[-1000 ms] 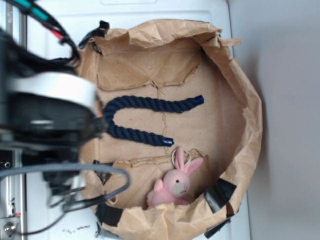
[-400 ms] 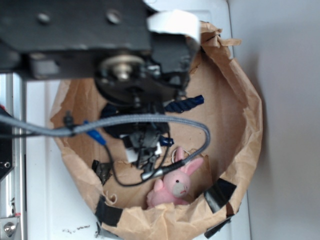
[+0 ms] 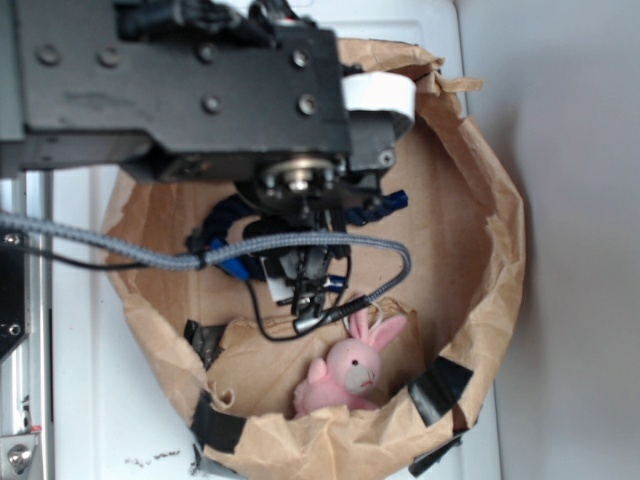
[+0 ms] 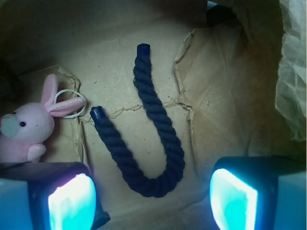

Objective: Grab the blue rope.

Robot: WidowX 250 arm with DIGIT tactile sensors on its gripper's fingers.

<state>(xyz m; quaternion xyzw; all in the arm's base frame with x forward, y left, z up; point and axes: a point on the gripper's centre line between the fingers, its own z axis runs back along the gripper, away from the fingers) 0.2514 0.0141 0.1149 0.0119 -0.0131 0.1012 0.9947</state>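
Hovering over the open brown paper bag (image 3: 480, 300), my claw (image 4: 152, 196) is hanging with its two fingers spread wide, gripping nothing. From the wrist camera I am seeing the two glowing pads (image 4: 72, 201) at the bottom corners of the frame, one on either side of the blue rope (image 4: 158, 143), apart from it.

That rope is lying bent in a U on the flat bottom of the bag. Its curve is pointing toward the claw and sitting between the pads in the wrist view, while its two glossy blue tips are pointing away. One leg of the U is reaching farther than the other.

Beside the rope's shorter leg, the pink bunny toy (image 4: 26, 129) is resting against the bag's creased lining, a white loop by its ears near the rope's tip but not touching it.

From the exterior camera I am seeing the black arm (image 3: 180, 90) covering most of the rope; only some navy stretches and both bright tips are showing past it. A grey braided cable (image 3: 120, 250) is crossing above the rope. The bag is sitting on a white surface (image 3: 100, 400).
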